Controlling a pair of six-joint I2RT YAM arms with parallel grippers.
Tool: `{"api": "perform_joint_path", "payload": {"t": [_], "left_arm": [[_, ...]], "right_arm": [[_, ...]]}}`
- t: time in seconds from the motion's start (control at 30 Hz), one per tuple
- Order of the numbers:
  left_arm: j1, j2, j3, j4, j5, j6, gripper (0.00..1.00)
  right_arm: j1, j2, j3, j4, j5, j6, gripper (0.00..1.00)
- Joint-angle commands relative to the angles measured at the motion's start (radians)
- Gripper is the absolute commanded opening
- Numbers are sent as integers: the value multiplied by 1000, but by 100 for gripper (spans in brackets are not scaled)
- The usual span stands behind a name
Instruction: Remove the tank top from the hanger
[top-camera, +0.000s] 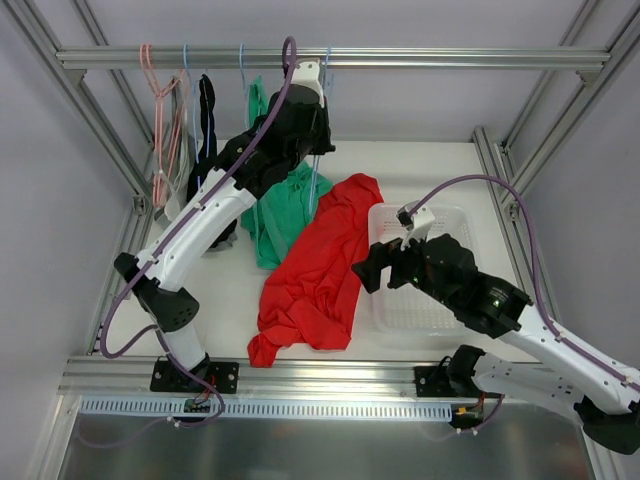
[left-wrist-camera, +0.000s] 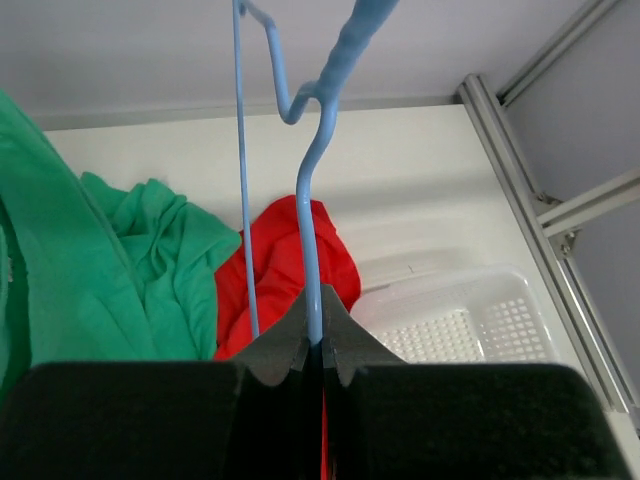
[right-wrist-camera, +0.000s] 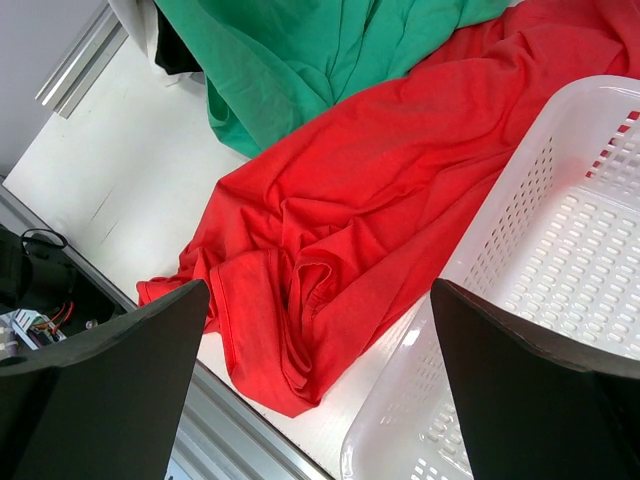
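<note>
My left gripper (top-camera: 318, 142) is raised near the rail and shut on the wire of a light blue hanger (left-wrist-camera: 308, 220); in the left wrist view (left-wrist-camera: 318, 325) the wire runs up between the closed fingers. No cloth shows on this hanger. The red tank top (top-camera: 315, 265) lies crumpled on the table below, from the basket's corner to the front edge; it also shows in the wrist views (left-wrist-camera: 285, 255) (right-wrist-camera: 380, 200). My right gripper (top-camera: 385, 262) is open and empty, hovering over the red top's edge and the basket (right-wrist-camera: 320, 290).
A white perforated basket (top-camera: 425, 325) (right-wrist-camera: 520, 200) stands right of the red top. A green garment (top-camera: 285, 215) (left-wrist-camera: 90, 280) hangs from the rail (top-camera: 420, 58) down onto the table. A pink hanger (top-camera: 160, 120) and a dark garment (top-camera: 205, 120) hang at the left.
</note>
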Motion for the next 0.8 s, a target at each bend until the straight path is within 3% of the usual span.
{"api": "perform_joint_path", "payload": {"t": [0.0,0.77], "left_arm": [[30,10,87,-16,-2,29,0],[113,111,122,-15,110,-17,0]], "right_arm": [[-9,-11,32,16,-7,-21,99],[-27,114,26,69,-115,-54,100]]}}
